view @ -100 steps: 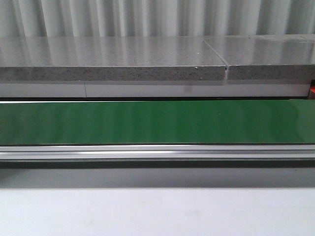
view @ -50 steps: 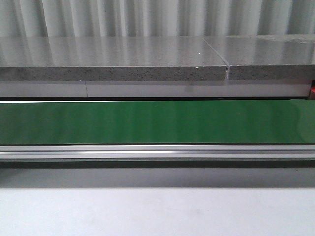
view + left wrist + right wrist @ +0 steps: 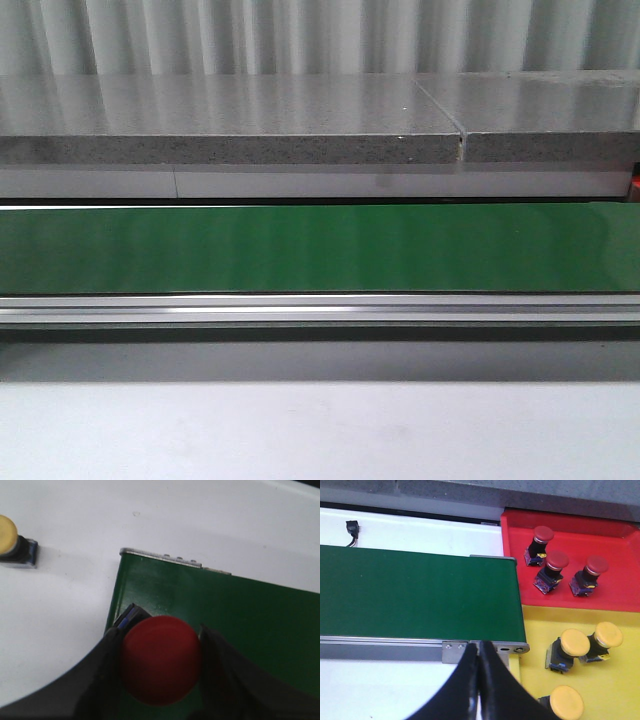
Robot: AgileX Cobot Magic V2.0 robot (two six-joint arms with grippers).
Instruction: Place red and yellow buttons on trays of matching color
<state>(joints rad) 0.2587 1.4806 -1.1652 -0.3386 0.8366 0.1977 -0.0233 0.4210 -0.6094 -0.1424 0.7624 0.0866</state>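
In the left wrist view my left gripper (image 3: 161, 632) is shut on a red button (image 3: 161, 667), its black fingers (image 3: 107, 650) pressed to both sides of the cap, over the end of the green belt (image 3: 250, 620). A yellow button (image 3: 7, 534) lies on the white table beside that belt end. In the right wrist view my right gripper (image 3: 479, 647) is shut and holds nothing, above the belt's metal end bracket. The red tray (image 3: 620, 555) holds three red buttons (image 3: 556, 562). The yellow tray (image 3: 625, 680) holds three yellow buttons (image 3: 575, 642). Neither gripper shows in the front view.
The green conveyor belt (image 3: 320, 248) runs across the front view, with an aluminium rail (image 3: 320, 308) in front and a grey stone ledge (image 3: 230, 120) behind. A small black plug (image 3: 352, 527) lies on the white surface behind the belt (image 3: 420, 595).
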